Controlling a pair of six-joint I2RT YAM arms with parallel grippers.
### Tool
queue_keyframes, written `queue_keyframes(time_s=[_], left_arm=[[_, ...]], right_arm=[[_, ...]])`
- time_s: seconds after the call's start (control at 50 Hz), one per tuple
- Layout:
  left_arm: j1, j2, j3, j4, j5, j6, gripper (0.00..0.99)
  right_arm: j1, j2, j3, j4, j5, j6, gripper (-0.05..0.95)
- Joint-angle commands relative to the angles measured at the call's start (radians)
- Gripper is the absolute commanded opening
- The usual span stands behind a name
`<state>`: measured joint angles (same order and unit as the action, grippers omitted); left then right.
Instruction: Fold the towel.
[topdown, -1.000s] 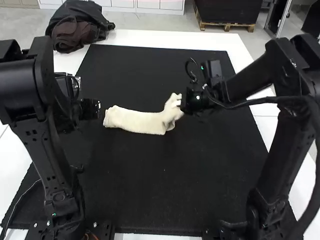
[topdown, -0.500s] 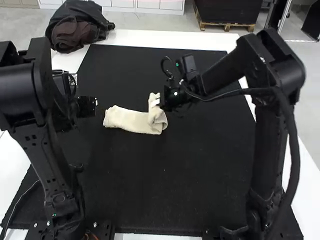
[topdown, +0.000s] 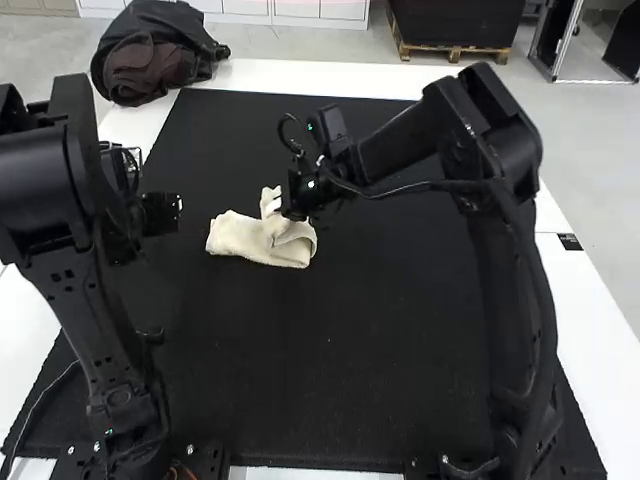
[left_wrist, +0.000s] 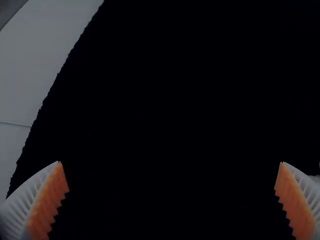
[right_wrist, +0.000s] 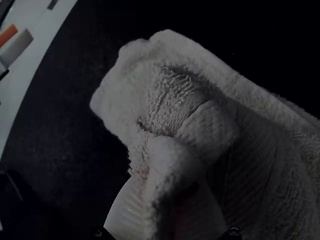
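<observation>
Cream terry towel (topdown: 237, 237), folded strip on black fabric mat (topdown: 350, 370): likely light, soft, limp; best held by its raised end, clamped in white-ribbed right gripper (right_wrist: 165, 192). Orange-padded left gripper (left_wrist: 170, 163): jaws apart.

My left arm (topdown: 100, 300) was bent beside the table's (topdown: 600, 310) left edge, its gripper (topdown: 176, 204) spread wide. My right arm (topdown: 505, 265) lay extended inward from the right edge, its gripper (topdown: 279, 204) low and pinched together.
</observation>
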<state>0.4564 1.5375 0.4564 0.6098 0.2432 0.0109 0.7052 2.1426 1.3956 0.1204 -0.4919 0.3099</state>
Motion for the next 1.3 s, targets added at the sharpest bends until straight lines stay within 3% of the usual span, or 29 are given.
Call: queue_keyframes(time_s=[0.0, 0.72, 0.92, 1.02, 1.12, 1.28], left_arm=[[0.018, -0.022, 0.014, 0.004, 0.021, 0.011, 0.969], [0.024, -0.042, -0.005, -0.012, 0.033, 0.020, 0.969], [0.021, -0.059, -0.027, -0.005, 0.031, 0.020, 0.969], [0.019, -0.063, -0.035, -0.001, 0.030, 0.020, 0.969], [0.018, -0.068, -0.042, 0.004, 0.028, 0.018, 0.969], [0.018, -0.079, -0.044, 0.004, 0.027, 0.020, 0.969]], right_arm=[[0.033, 0.022, 0.066, -0.004, 0.006, -0.009, -0.03], [0.085, 0.163, 0.266, -0.038, 0.000, 0.008, -0.02], [0.089, 0.168, 0.306, -0.048, -0.008, 0.005, 0.59], [0.086, 0.161, 0.338, -0.050, -0.011, 0.001, 0.78], [0.077, 0.145, 0.367, -0.050, -0.013, 0.001, 0.83], [0.036, 0.100, 0.375, -0.050, -0.008, 0.011, 0.82]])
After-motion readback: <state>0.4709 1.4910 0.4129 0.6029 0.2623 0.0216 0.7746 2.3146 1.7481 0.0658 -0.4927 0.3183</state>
